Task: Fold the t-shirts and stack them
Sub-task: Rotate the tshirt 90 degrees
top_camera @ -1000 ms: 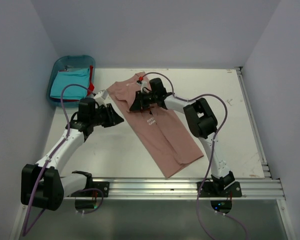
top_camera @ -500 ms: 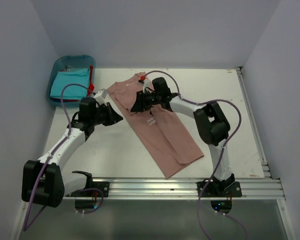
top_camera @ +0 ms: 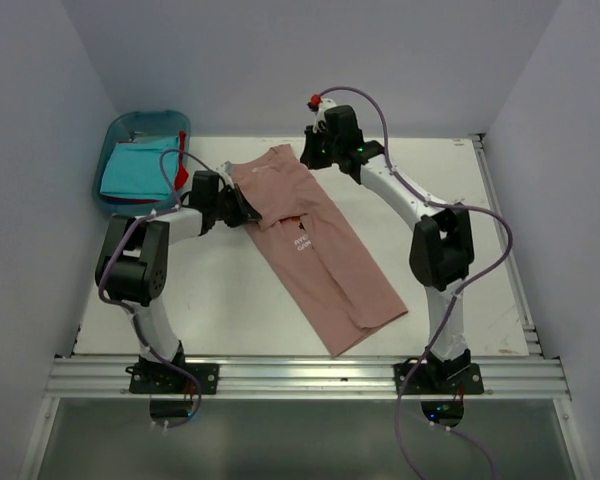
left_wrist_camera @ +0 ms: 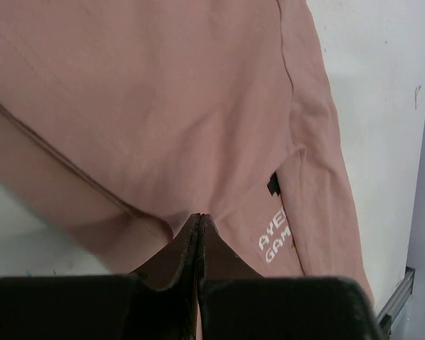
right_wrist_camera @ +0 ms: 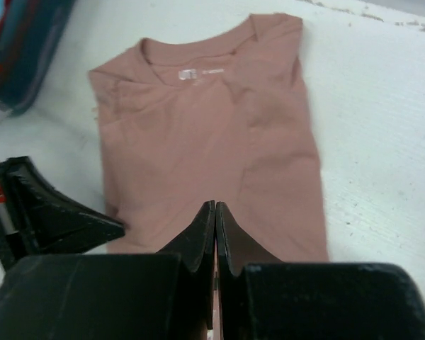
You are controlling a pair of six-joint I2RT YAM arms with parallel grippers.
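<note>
Limp and light, the dusty pink t-shirt (top_camera: 330,262) lies with the closed left tool (left_wrist_camera: 199,221) at its folded edge, not holding it; the right tool (right_wrist_camera: 214,210) is closed on nothing.

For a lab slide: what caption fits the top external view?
Left gripper at the pink t-shirt's left edge, right gripper raised near its far end; turquoise t-shirt in blue bin.

Open table (top_camera: 480,220) right of pink tee (top_camera: 330,260), blue bin (top_camera: 145,116) by left wall, left pincer (top_camera: 246,211) at tee's left edge
</note>
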